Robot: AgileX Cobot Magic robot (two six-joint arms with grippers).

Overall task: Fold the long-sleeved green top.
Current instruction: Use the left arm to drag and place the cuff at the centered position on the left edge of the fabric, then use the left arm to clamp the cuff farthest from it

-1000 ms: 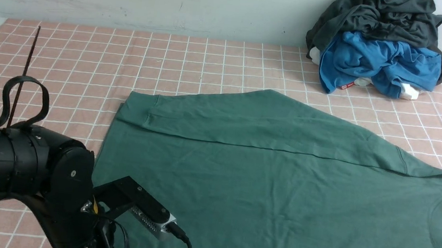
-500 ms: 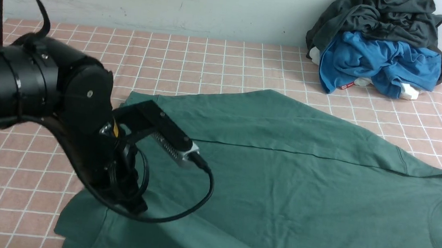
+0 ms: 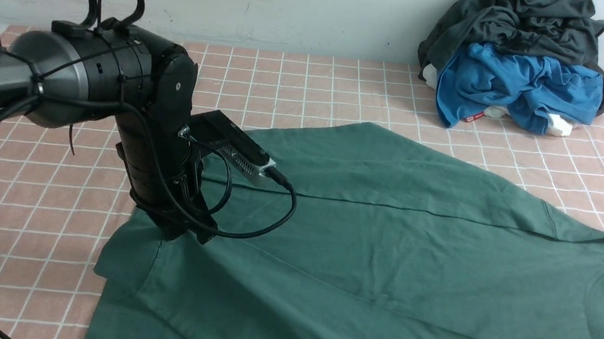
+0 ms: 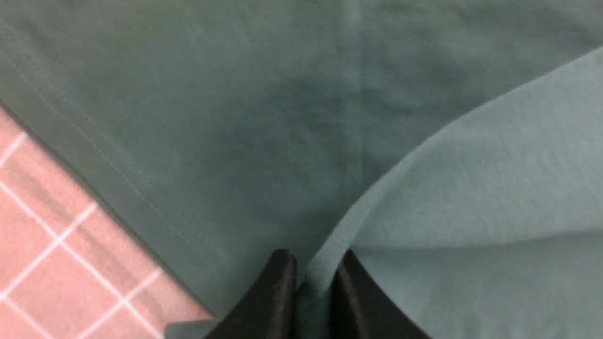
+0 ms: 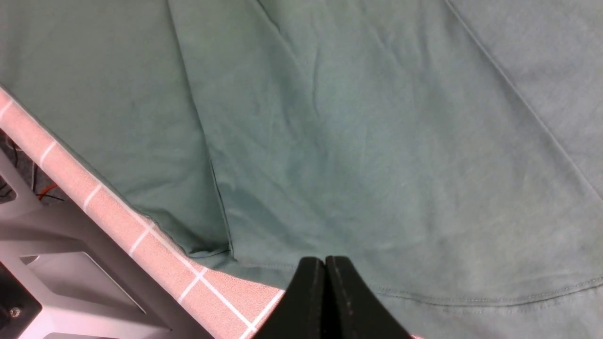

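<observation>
Pink checked table (image 3: 288, 79): green long-sleeved top (image 3: 383, 244) spread; clothes pile (image 3: 516, 74) far right corner.

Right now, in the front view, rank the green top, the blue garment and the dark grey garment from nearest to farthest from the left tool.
1. The green top: right at the left tool, cloth between its fingers.
2. The blue garment: far right, lying in front.
3. The dark grey garment: heaped over and behind the blue one, against the wall.

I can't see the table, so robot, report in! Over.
Left gripper pinches edge of dark green long-sleeved cotton top; right gripper shut, empty. Top flat, left side folded over. Crumpled blue and grey-black garments piled far right, clear of it.
</observation>
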